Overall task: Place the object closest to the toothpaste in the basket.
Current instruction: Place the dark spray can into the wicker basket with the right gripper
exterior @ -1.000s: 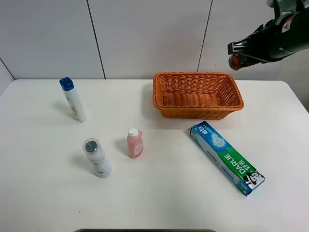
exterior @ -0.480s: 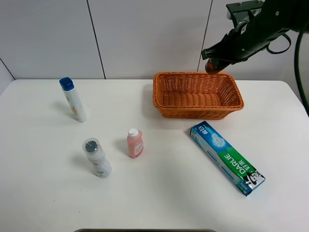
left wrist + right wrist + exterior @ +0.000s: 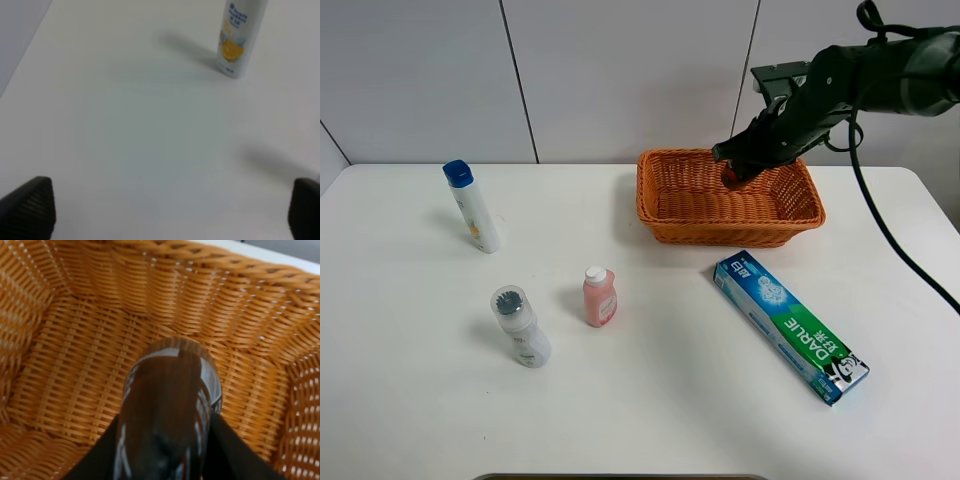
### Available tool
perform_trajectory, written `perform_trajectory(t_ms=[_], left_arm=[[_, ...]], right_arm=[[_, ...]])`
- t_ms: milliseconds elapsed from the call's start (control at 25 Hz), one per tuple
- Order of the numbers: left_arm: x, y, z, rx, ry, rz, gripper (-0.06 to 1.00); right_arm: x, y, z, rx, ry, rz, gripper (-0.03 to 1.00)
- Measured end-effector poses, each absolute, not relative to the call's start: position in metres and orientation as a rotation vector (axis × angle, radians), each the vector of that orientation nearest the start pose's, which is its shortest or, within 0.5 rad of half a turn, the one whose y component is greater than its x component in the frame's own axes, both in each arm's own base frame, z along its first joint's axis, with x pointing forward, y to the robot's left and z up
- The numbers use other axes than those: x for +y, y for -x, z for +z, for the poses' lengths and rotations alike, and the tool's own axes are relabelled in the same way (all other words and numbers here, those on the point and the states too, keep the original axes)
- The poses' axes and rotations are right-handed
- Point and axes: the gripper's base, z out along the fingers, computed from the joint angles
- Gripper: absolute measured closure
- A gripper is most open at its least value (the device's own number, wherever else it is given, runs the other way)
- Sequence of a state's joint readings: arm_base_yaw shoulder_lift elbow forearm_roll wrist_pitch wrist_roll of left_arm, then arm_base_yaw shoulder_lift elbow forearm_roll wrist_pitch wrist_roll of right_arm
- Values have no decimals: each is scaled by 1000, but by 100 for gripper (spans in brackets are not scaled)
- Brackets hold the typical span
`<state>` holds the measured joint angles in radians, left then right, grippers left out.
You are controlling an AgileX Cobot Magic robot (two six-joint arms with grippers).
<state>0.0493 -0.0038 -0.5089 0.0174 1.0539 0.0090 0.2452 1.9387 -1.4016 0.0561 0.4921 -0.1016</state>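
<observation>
White table [image 3: 650,410]: over the basket [image 3: 660,215], right pincer [image 3: 737,168] clasps bottle [image 3: 170,390].

Toothpaste [image 3: 790,327] in front of basket [image 3: 720,230] (rt side); small bottle [image 3: 600,296] well to its left.

High view overlooks the table [image 3: 420,420] from its near edge; right wrist closely shares the basket [image 3: 75,365], left wrist the far-left bottle [image 3: 237,35].

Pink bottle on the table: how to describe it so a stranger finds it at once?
Start at the white table, left of the orange basket. Near the table's middle stands the pink bottle, small, with a white cap. Its neighbours, the blue-capped bottle and the grey-capped bottle, have white bodies.
</observation>
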Motion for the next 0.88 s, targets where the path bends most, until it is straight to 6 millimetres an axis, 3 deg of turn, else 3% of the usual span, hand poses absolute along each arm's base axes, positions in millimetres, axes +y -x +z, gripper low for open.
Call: perform_trajectory(t_ms=[560,880], left_arm=[[1,6,280,2025,42,58,0],[1,6,280,2025,42,56,0]], right_arm=[[111,-426,153,2558,350,140,61],[111,-427,151,2559,347,142,61]])
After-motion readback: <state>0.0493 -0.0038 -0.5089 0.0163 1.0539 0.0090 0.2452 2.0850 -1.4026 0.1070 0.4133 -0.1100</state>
